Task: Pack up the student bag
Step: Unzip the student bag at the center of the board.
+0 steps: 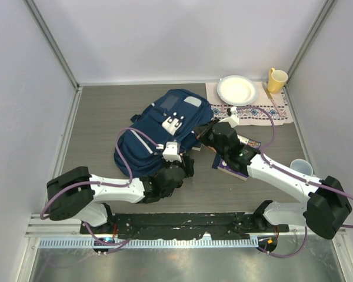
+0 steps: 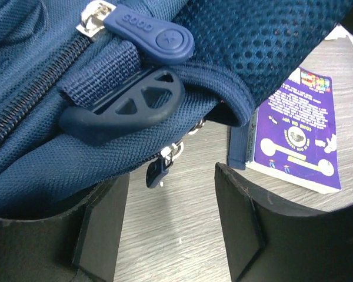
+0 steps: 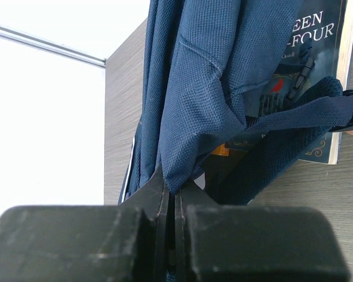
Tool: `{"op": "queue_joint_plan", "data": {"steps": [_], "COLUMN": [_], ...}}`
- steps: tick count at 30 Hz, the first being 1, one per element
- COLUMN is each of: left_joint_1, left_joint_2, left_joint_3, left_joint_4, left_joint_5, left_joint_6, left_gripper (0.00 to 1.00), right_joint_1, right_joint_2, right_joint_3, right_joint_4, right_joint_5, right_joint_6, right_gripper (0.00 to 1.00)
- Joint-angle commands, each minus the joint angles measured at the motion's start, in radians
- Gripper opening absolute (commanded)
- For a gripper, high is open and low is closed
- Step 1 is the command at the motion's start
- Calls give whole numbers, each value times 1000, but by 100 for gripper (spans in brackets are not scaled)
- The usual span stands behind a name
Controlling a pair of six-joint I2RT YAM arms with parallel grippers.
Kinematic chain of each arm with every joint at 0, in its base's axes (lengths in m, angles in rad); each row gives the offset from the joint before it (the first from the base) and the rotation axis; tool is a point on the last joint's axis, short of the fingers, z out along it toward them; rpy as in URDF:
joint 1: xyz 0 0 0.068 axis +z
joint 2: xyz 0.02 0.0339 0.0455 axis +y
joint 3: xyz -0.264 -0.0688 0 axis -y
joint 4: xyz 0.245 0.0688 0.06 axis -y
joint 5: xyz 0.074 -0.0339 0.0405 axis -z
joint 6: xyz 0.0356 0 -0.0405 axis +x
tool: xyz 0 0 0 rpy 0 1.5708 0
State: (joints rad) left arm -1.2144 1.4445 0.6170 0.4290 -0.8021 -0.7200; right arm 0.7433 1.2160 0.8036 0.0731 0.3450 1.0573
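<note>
Student bag (image 1: 165,126), a large navy blue fabric backpack with pale stripe trim and a white buckle patch, lies in the middle of the grey wood-grain table (image 1: 106,111) in the top view, front pockets upward. The left gripper (image 1: 185,164) sits at the bag's near edge. The right gripper (image 1: 203,135) meets the bag's right side. A thin purple book (image 1: 230,169) lies on the table under the right arm. At the far right corner a round white plate (image 1: 237,90) rests on a patterned cloth placemat (image 1: 270,110), with a yellow mug (image 1: 276,80) just beside it. A clear plastic cup (image 1: 301,167) stands near the right edge.

From the left wrist, the left gripper (image 2: 170,217) has its two black fingers (image 2: 100,217) spread wide, a small dark zipper pull hanging from the bag between their tips. The bag (image 2: 47,147) fills the upper left, just above the fingers. It shows a rubbery blue zipper pull (image 2: 156,36), a dark blue plastic loop (image 2: 126,108) on a webbing strap, and mesh fabric. The purple book (image 2: 300,129) lies flat at the right, beside the bag's hanging edge.

From the right wrist, the right gripper (image 3: 173,194) has its jaws pressed together on a fold of the bag's navy fabric (image 3: 200,88), which rises from the pinch. Behind the cloth a dark-covered paperback book (image 3: 326,53) lies on the table, partly hidden by a strap.
</note>
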Motion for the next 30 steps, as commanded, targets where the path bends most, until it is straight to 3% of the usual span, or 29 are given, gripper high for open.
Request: {"op": "queue_joint_plan", "data": {"steps": [1,9,12,15,26,30], "left_joint_1": [4,-16,-16,-16,-16,-16], "left_joint_2": [-44,-90,-87,-90,-114,-142], "left_joint_3": [29,3,7,7,-23,-33], "left_joint_4": [125,146,145,137,50,-117], "left_joint_5": [-109,-180,-175,-169,-166,-155], "left_joint_6": [37,59,65,65,40,16], "left_gripper": [60,40,16,0,0,0], "right_joint_1": [7,-24,-32,-44,-94,-142], "right_joint_2": [-69,-76,-69,-61,-50,-29], "right_joint_3": [2,-17,-20,-26,-47,-26], "right_joint_4": [57,56,59,65,94,99], "right_joint_5": [-31,-43,-50,-61,-104,-147], "right_joint_6": [23,24,24,29,30,-6], "right_gripper": [1,1,1,1,1,1]}}
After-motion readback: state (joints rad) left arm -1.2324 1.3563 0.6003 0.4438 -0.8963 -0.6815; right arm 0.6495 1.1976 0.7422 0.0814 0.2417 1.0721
